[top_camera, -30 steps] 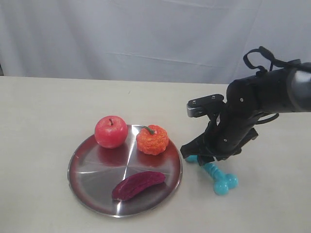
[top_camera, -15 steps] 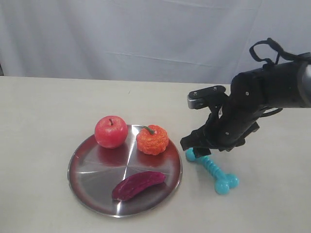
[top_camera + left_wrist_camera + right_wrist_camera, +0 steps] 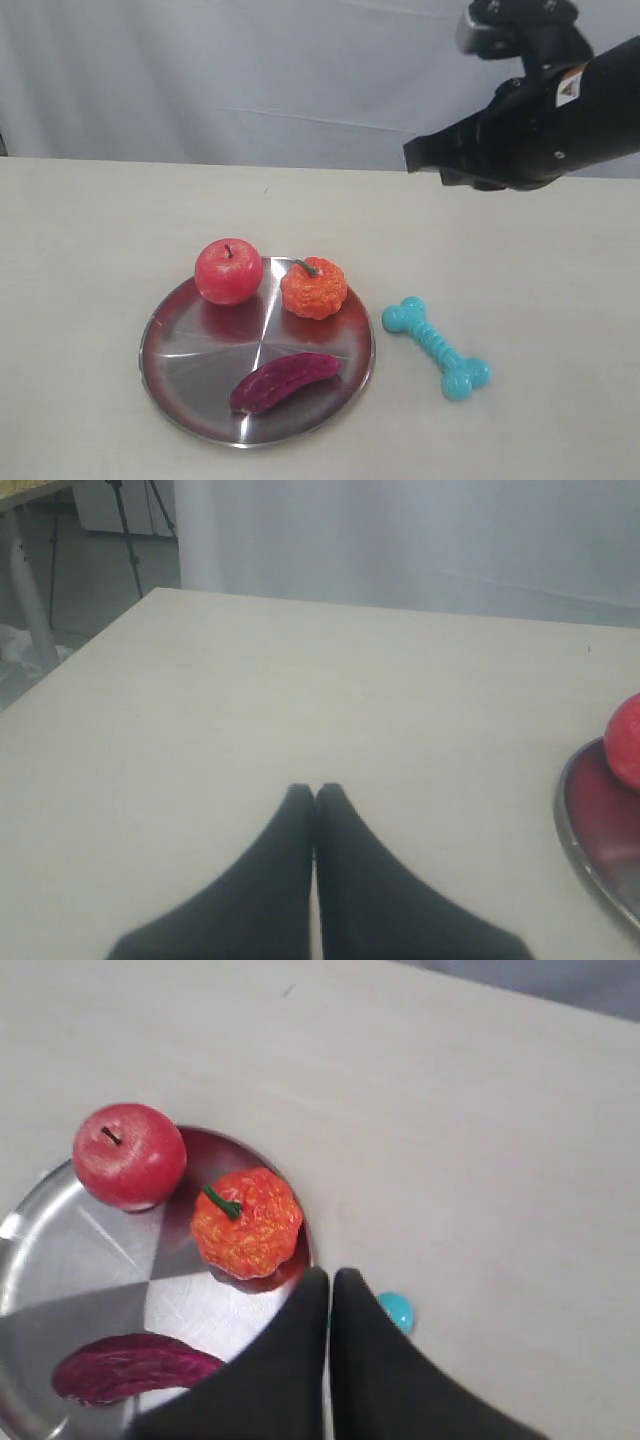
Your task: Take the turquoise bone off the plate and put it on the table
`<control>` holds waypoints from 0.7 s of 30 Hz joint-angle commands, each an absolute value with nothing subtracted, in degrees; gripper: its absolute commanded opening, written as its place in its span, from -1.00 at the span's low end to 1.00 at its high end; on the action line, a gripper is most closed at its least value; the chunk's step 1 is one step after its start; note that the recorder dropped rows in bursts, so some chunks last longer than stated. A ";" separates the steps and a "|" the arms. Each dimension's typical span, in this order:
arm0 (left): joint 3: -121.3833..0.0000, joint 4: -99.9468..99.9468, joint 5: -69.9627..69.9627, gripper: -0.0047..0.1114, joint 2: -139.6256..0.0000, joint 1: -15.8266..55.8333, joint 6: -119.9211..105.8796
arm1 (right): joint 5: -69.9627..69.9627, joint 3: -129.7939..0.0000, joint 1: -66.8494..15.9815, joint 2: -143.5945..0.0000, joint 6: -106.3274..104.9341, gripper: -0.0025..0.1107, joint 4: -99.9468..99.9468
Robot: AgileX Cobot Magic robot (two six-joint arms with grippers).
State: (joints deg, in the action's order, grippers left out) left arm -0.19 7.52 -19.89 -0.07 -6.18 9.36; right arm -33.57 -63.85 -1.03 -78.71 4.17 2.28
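Note:
The turquoise bone (image 3: 437, 348) lies flat on the beige table (image 3: 90, 230), just right of the steel plate (image 3: 190, 365) and apart from its rim. In the right wrist view only one knob of the bone (image 3: 397, 1311) shows past the fingers. My right gripper (image 3: 331, 1276) is shut and empty, lifted well above the bone; in the exterior view its fingers and black arm (image 3: 530, 120) show at the upper right. My left gripper (image 3: 315, 791) is shut over bare table, left of the plate rim (image 3: 585, 840).
On the plate sit a red apple (image 3: 228, 271), an orange pumpkin (image 3: 314, 287) and a dark purple vegetable (image 3: 285, 380). A white curtain (image 3: 250, 70) hangs behind the table. The table's corner and the floor beyond (image 3: 60, 590) appear in the left wrist view.
The right arm has risen from just above the bone to the upper right, well clear of it. The bone stays where it lay on the table.

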 commanded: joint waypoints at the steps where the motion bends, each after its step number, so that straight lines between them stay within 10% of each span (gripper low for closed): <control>1: 0.00 7.53 -19.72 -0.92 0.00 -5.79 9.40 | -35.52 -63.94 -0.97 -73.50 3.69 -0.96 4.54; 21: 0.00 7.53 -19.72 -0.92 0.00 -5.79 9.40 | -38.87 -48.64 -0.97 -49.98 2.18 -0.96 10.89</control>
